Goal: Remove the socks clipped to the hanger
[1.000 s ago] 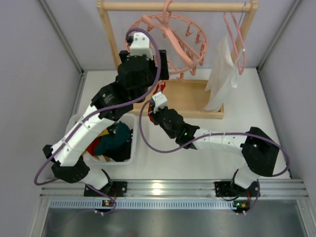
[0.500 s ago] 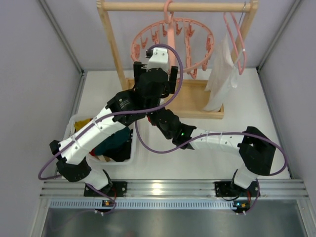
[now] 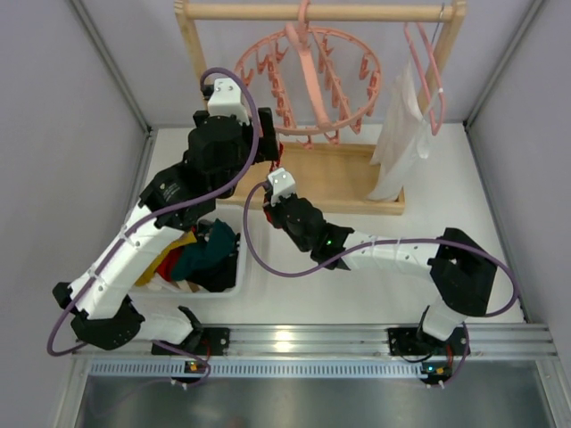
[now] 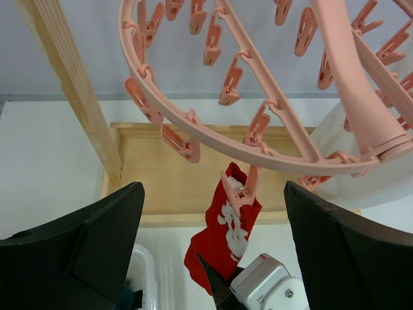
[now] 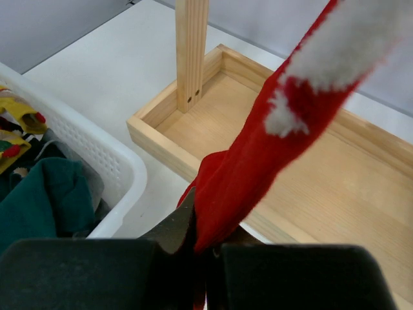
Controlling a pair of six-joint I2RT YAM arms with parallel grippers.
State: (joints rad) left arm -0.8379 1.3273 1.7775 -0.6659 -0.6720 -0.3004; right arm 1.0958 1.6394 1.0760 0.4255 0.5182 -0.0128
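Since half a second ago the left arm (image 3: 169, 223) has swung from under the hanger's (image 4: 213, 132) middle back to its left side, and the left end effector (image 4: 213, 190) gapes wide and empty beneath the ring. One red sock (image 4: 222, 236) hangs from a clip (image 4: 242, 194) on the near rim. The right end effector (image 5: 203, 240) is clamped on its lower end, so the pull-off is in hand and probably calls for a steady downward tug.

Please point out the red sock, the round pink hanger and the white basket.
red sock (image 4: 217, 242): left wrist view, the middle of the sock, below its clip.
round pink hanger (image 4: 219, 137): left wrist view, on the outer ring.
white basket (image 5: 97, 161): right wrist view, on its perforated wall.
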